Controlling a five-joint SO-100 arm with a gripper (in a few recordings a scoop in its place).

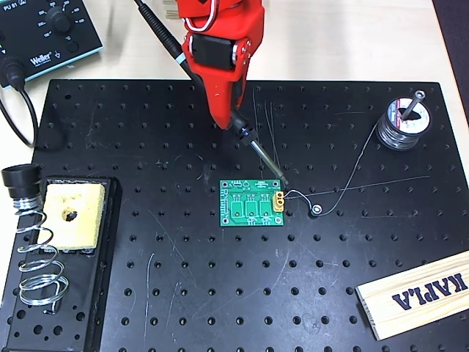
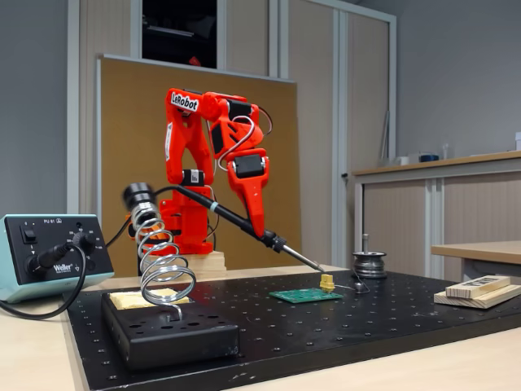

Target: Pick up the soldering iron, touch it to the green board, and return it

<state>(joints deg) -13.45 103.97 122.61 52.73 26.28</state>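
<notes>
Gripping the slim black soldering iron (image 1: 220,103), the red claw (image 1: 233,117) slants its metal tip toward the green board (image 1: 253,203).

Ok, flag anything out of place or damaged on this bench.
Only one thing stands out: loose solder wire trails from the spool across the black perforated board toward the green board. Nothing looks spilled or broken.

Coil stand (image 1: 37,249), yellow sponge (image 1: 73,214), solder spool (image 1: 401,121), wooden plank (image 1: 418,295), soldering station (image 1: 44,33)
</notes>
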